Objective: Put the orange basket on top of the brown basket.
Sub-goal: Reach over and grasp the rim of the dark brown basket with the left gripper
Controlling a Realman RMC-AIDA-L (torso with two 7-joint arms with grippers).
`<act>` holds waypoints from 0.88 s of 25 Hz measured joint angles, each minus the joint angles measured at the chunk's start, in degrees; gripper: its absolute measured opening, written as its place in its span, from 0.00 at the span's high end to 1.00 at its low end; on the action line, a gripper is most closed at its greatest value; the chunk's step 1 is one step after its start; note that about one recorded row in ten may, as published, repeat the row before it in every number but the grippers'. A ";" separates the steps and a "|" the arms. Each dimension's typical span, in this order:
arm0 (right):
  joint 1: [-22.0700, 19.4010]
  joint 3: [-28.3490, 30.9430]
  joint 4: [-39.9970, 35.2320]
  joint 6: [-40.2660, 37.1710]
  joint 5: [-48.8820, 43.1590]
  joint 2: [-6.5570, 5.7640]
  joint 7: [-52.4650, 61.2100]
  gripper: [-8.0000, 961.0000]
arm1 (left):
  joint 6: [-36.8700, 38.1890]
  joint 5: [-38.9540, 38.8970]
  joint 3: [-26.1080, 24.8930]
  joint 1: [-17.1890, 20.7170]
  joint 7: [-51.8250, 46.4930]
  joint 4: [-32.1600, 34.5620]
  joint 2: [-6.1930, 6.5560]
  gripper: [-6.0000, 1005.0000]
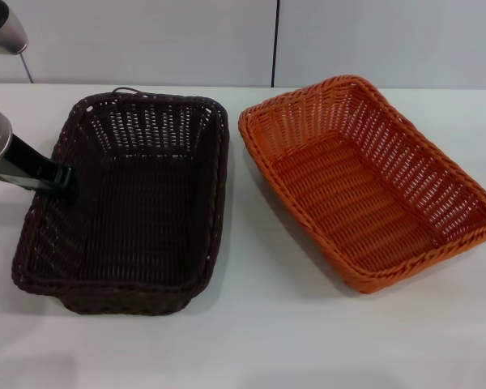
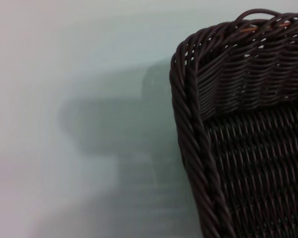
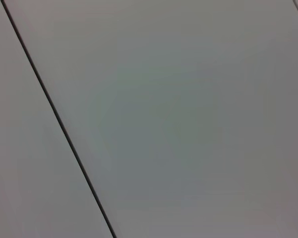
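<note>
Presently, on my worktop (image 1: 251, 340): the brown basket (image 1: 130, 235) on the robot's left side, the orange basket (image 1: 373, 186) just beside it to the right, apart, neither stacked. Left gripper (image 1: 63, 180) sits at the brown basket's outer long rim; whether its jaws are released or clenched I cannot tell. Right gripper absent from every view, its camera showing only plain panelling. My judgement: steady the brown basket, take the orange one by its rim, lift level, align the rims, then lower squarely.
</note>
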 joint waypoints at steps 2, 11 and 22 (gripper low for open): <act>0.00 0.00 0.00 0.55 0.00 0.00 -0.01 0.37 | -0.01 0.00 0.06 0.00 0.02 -0.27 -0.02 0.61; -0.09 0.00 -0.02 0.83 0.23 0.00 -0.05 0.37 | -1.40 -0.22 -0.15 0.11 1.47 -4.23 -0.24 0.81; -0.08 0.00 -0.29 0.83 0.26 -0.21 -0.06 0.37 | -2.25 0.00 -0.23 0.79 4.12 -12.56 -1.09 0.83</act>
